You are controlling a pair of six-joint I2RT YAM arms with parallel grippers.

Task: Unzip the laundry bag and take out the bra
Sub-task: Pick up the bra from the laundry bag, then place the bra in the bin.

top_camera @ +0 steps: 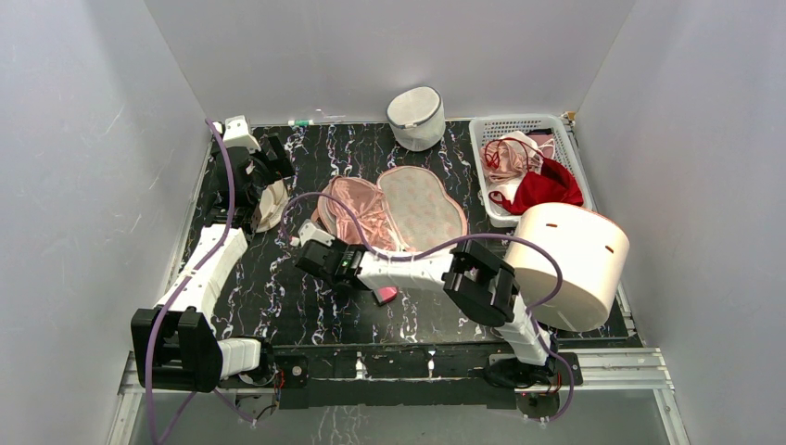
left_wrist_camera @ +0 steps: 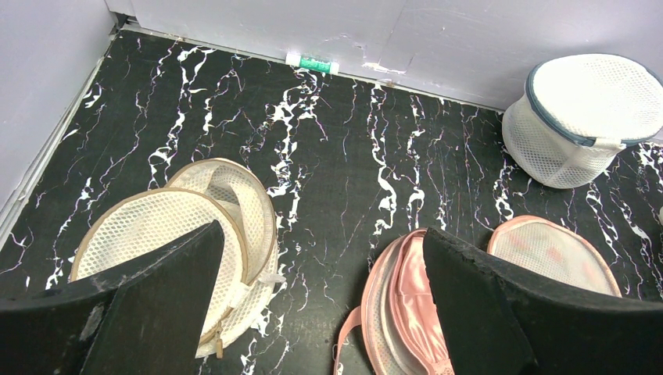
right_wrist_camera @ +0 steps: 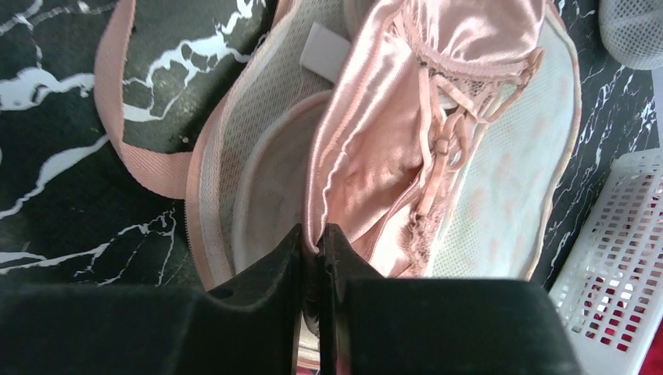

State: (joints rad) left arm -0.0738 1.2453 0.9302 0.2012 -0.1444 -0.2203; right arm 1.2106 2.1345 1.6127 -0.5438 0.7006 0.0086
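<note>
The laundry bag lies unzipped and spread open at the table's middle, its pale lining up and its loop strap at the left. The glossy pink bra lies in its left half. My right gripper is at the bag's near left edge. In the right wrist view it is shut on the bra's satin edge. My left gripper is at the back left, open and empty. The bag and bra show by its right finger.
A cream mesh pouch lies below the left gripper. A white cylindrical mesh bag stands at the back. A white basket at the right holds a dark red garment. A large cream cylinder lies near the right arm.
</note>
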